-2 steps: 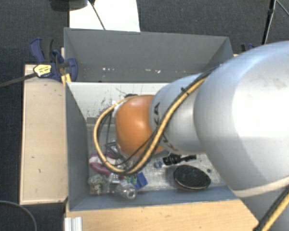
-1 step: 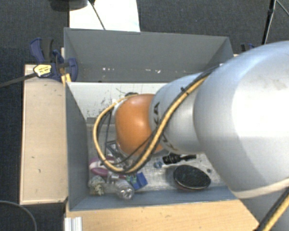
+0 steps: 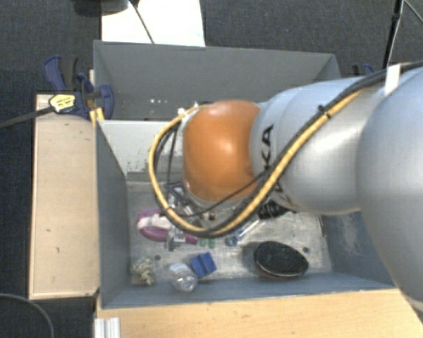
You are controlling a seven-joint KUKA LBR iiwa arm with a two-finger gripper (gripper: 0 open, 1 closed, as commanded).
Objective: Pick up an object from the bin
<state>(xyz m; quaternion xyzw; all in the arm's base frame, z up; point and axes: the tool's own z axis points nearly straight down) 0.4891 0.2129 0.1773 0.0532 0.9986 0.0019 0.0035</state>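
Arm (image 3: pixel 338 153): 1, in from the right, covering the bin's middle and most of its right side.
Bin (image 3: pixel 113 210): 1, grey metal. Left and near walls are in view. The right part of the floor is hidden behind the arm.
Orange cover (image 3: pixel 218 150): 1, on the wrist, sitting right above the hand, with a yellow cable (image 3: pixel 155 174) looped round it.
Hand (image 3: pixel 176 229): low over the floor, left of centre. A few metal parts poke out under the cover. Wide or narrow: cannot tell.

Loose things on the floor:
- black round disc (image 3: pixel 280 259): 1, lying flat, front right, well apart from the hand.
- pink thing (image 3: pixel 154 225): 1, left of centre, just beside the hand. Its right end runs under the hand's parts. Touching or not: can't tell. Shape is hard to make out.
- blue block (image 3: pixel 203 263): 1, tilted, front centre, near the hand.
- clear plastic piece (image 3: pixel 182 277): 1, just left of the blue block, by the near wall.
- brownish crumpled lump (image 3: pixel 142 270): 1, front left corner.
- silvery rod (image 3: pixel 250 227): 1, right of the hand, upper end cut off by the arm.
- green bits (image 3: pixel 208 243): about 2, below the hand, too small to identify.
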